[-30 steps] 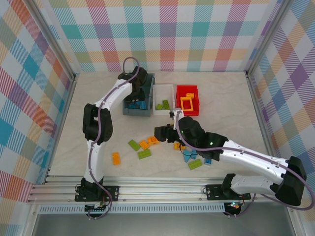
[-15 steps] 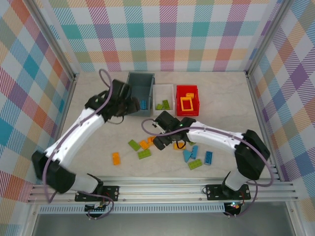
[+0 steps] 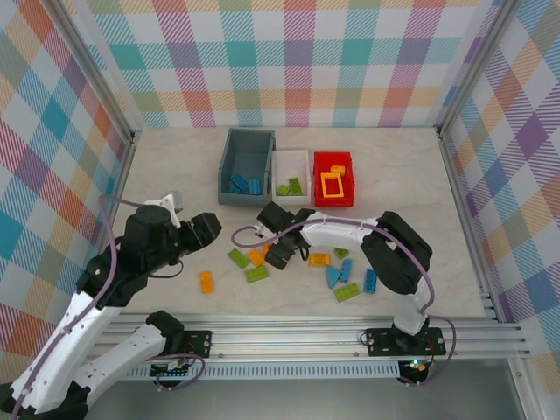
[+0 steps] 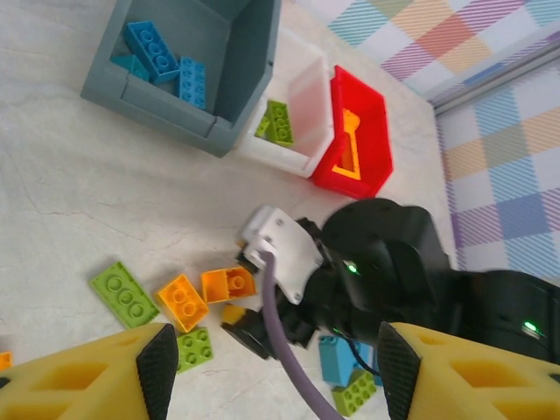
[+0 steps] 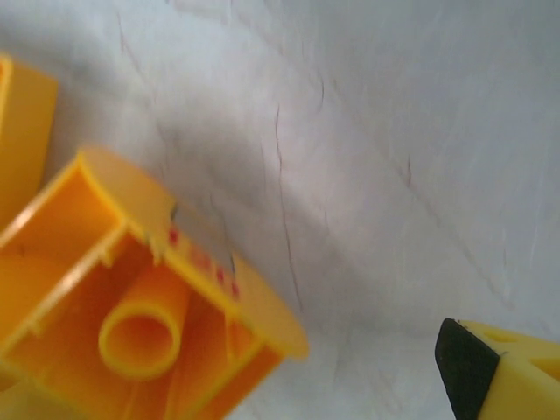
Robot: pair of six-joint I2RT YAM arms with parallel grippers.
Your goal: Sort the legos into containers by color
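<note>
My left gripper (image 3: 206, 230) hangs open and empty over the table's left side, well back from the bins; its black pads (image 4: 157, 367) stand wide apart. My right gripper (image 3: 278, 255) is low on the table among orange bricks (image 3: 257, 256), open beside them. Up close, an upturned orange brick (image 5: 131, 315) lies at the left, with one fingertip (image 5: 464, 372) far to its right. The grey-blue bin (image 3: 248, 136) holds blue bricks (image 4: 162, 54). Lime bricks (image 3: 290, 186) lie in the white bin (image 3: 291, 154). An orange frame (image 3: 332, 184) lies in the red bin (image 3: 333, 157).
Loose on the table are lime bricks (image 3: 238, 258), a lone orange brick (image 3: 206, 281) at the left, another orange one (image 3: 318, 259), and blue bricks (image 3: 333, 277) with a lime brick (image 3: 346, 292) to the right. The right arm's cable (image 4: 289, 367) crosses the left wrist view.
My left arm has pulled back from over the grey-blue bin to the near left. My right gripper has moved left and down onto the orange bricks.
</note>
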